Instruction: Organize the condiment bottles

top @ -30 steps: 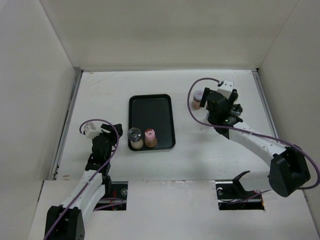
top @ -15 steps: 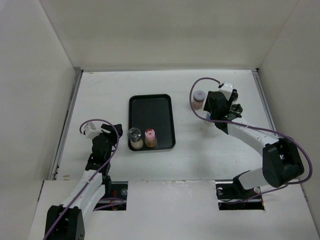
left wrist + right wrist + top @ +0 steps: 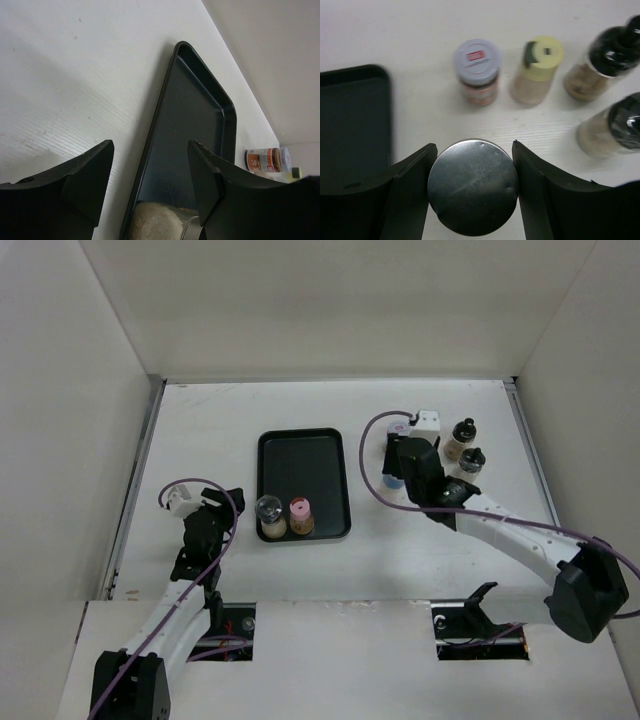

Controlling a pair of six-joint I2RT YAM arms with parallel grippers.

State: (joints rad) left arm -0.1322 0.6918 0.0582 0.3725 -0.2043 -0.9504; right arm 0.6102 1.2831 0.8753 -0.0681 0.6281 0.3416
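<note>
The right gripper [image 3: 473, 146] pinches the silver-lid bottle [image 3: 472, 186], fingers against both sides of its lid, right of the tray [image 3: 350, 120] (only a corner shows from the wrist). Beyond it on the table [image 3: 220, 430] stand a lavender bottle [image 3: 477, 70], a yellow bottle [image 3: 540, 67] and a far black bottle [image 3: 607, 57], with a near black bottle [image 3: 615, 127] beside. The left gripper [image 3: 150, 150] is spread and empty by the tray's near-left corner, where a clear-top bottle [image 3: 270, 515] and a pink bottle [image 3: 301, 517] stand side by side.
</note>
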